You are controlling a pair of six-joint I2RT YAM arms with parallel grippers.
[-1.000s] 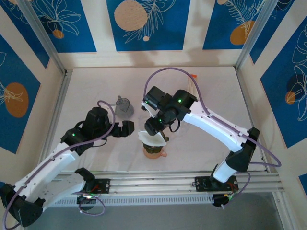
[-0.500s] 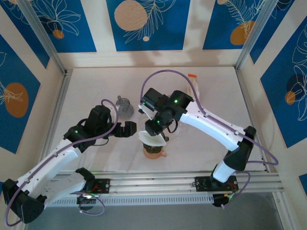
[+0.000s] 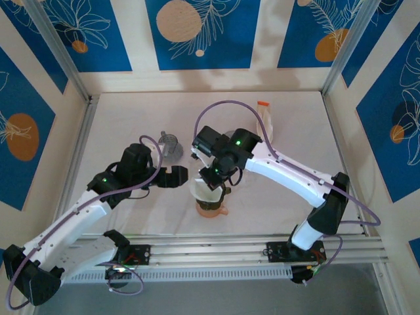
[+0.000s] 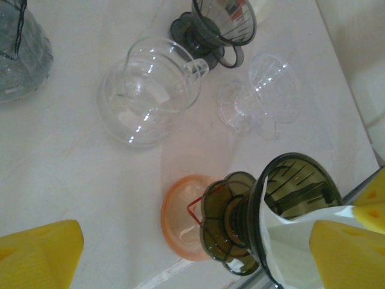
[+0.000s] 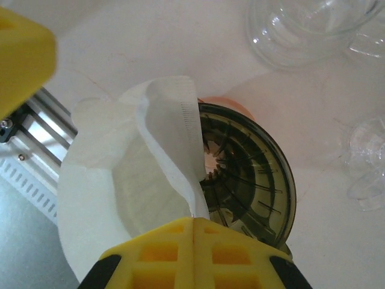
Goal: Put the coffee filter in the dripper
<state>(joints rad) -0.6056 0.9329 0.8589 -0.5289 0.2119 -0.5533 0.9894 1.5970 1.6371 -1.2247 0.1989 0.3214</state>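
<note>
Right gripper (image 5: 192, 238) pinched shut on rim of white paper cone filter (image 5: 102, 192), steering it tilted, half into dark-green ribbed plastic dripper (image 5: 255, 174) at worktop (image 3: 157, 216) near edge; left gripper (image 3: 174, 176) wide open, empty, standing by beside.

A clear glass pitcher (image 4: 147, 90) stands on the white table (image 4: 72, 180), just beside a clear plastic cone (image 4: 264, 96).
</note>
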